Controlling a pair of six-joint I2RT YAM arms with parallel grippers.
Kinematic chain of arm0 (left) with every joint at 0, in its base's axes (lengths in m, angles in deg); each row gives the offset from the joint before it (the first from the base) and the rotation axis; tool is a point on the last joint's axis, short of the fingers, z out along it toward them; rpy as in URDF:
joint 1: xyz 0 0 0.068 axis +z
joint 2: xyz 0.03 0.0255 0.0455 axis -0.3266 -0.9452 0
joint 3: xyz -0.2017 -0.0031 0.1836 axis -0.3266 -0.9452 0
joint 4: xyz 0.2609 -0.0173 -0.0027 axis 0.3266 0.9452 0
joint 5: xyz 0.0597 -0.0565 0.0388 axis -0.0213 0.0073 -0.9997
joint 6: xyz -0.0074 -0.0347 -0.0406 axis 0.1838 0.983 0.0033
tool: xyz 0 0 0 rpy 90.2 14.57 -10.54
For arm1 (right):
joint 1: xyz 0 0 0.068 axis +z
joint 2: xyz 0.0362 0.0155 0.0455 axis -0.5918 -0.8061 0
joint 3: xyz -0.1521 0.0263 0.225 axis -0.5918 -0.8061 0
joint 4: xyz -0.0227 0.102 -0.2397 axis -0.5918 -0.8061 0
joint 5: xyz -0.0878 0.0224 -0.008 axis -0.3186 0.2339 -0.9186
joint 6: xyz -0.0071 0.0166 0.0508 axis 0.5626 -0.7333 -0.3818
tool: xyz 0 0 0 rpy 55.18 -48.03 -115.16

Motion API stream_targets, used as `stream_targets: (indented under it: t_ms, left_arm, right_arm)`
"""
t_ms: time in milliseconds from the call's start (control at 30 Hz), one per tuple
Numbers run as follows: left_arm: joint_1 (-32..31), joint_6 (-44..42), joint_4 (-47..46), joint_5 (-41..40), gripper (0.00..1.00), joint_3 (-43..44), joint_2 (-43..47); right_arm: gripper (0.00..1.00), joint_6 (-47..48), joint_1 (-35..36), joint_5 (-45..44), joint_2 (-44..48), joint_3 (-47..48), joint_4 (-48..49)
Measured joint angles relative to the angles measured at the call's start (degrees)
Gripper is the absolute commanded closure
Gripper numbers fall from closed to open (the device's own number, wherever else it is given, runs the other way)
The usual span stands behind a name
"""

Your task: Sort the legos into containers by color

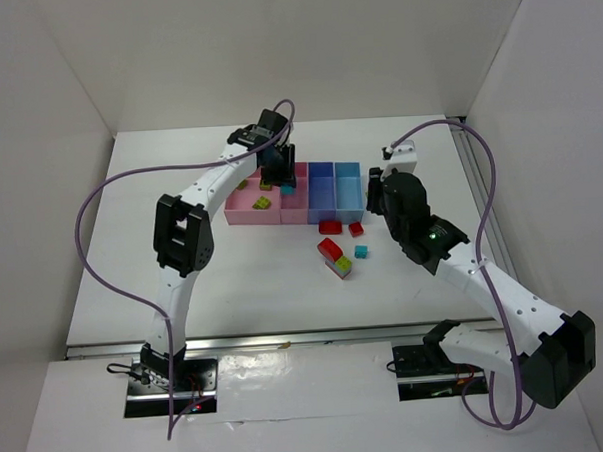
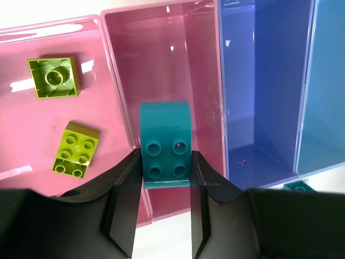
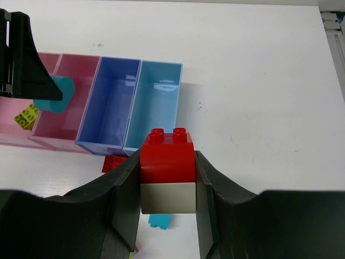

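Observation:
My left gripper (image 2: 164, 178) is shut on a cyan brick (image 2: 164, 144) and holds it over the narrow pink bin (image 2: 161, 59); it also shows in the top view (image 1: 279, 177). Three lime bricks (image 2: 52, 77) (image 2: 76, 149) lie in the wide pink bin (image 2: 32, 124). My right gripper (image 3: 168, 189) is shut on a red brick (image 3: 167, 156) stacked on a whitish brick (image 3: 167, 198), held above the table to the right of the light blue bin (image 3: 159, 102). The periwinkle bin (image 3: 110, 97) stands beside it. In the top view my right gripper (image 1: 376, 195) is right of the bins.
Loose bricks lie on the table in front of the bins: a flat red one (image 1: 330, 226), a small red one (image 1: 356, 229), a cyan one (image 1: 362, 251), and a red brick (image 1: 330, 249) next to a lime one (image 1: 341, 267). White walls enclose the table.

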Motion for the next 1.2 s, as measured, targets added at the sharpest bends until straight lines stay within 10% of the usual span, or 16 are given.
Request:
stream_targets:
  t_ms: [567, 800, 1200]
  left_arm:
    - [-0.7, -1.4, -1.0, 0.7, 0.17, 0.1, 0.0]
    - [-0.8, -1.3, -1.4, 4.9, 0.27, -0.4, 0.7]
    - [4.9, -5.7, -17.1, 45.0, 0.02, -30.0, 25.4]
  right_arm:
    - [0.98, -1.5, 0.0, 2.1, 0.0, 1.0, -0.2]
    - [0.98, -3.3, 0.0, 5.7, -1.6, 3.2, -0.8]
    - [0.98, -9.3, -2.7, 27.4, -7.2, 13.2, -4.9]
